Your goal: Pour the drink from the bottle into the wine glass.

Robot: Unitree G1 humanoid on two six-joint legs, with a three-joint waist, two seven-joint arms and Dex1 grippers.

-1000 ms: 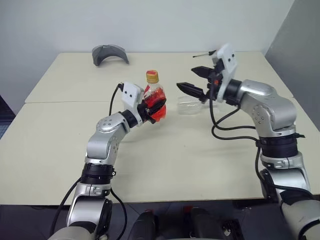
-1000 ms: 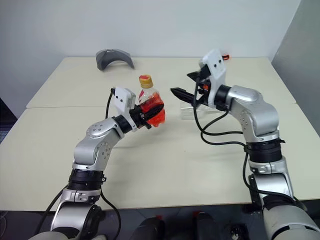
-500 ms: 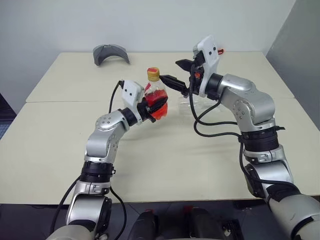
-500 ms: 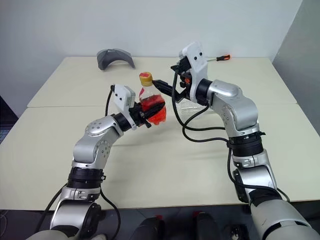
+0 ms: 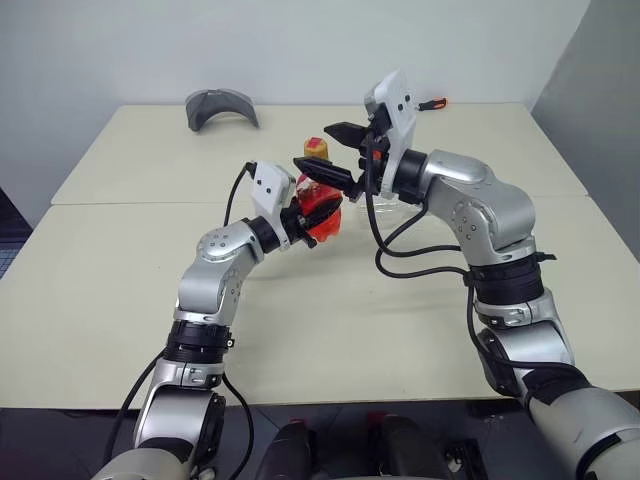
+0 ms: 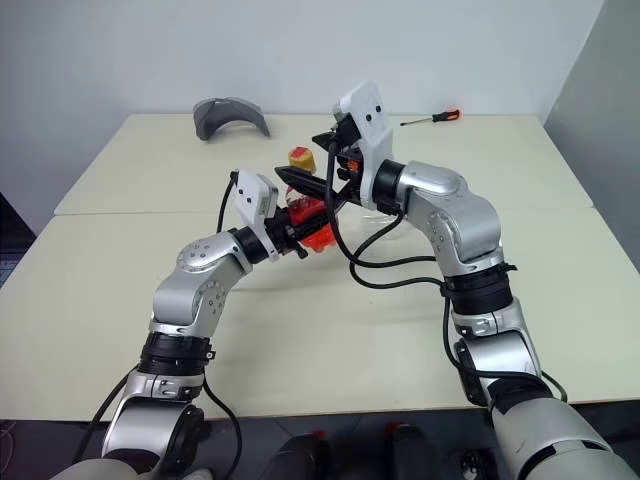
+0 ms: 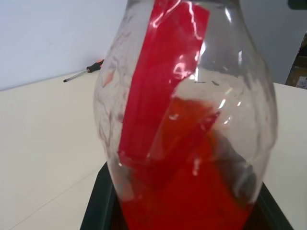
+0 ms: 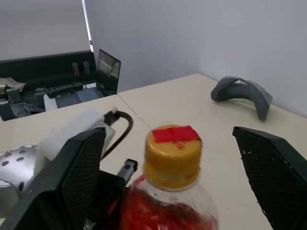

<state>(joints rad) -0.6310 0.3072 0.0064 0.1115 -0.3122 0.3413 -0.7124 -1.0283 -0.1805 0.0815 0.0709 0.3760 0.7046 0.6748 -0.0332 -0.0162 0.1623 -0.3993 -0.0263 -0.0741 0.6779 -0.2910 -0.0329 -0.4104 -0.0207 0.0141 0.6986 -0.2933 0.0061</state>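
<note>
Capped bottle held up, glass lying behind it

The bottle (image 5: 322, 205), clear plastic with a red label strip and a yellow cap topped red, stands roughly upright above the table, about half full of the red-orange drink (image 7: 192, 196). The wine glass (image 6: 385, 215), clear, lies on the tabletop just behind, mostly hidden.

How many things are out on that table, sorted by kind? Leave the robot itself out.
Bottles: 1, the bottle with the red drink, cap on, held above the table in the left fingers.
Glasses: 1, the wine glass, mostly hidden behind the right arm.
Screwdrivers: 1, the screwdriver.
Grey curved objects: 1, the grey curved object.
Total: 4.
</note>
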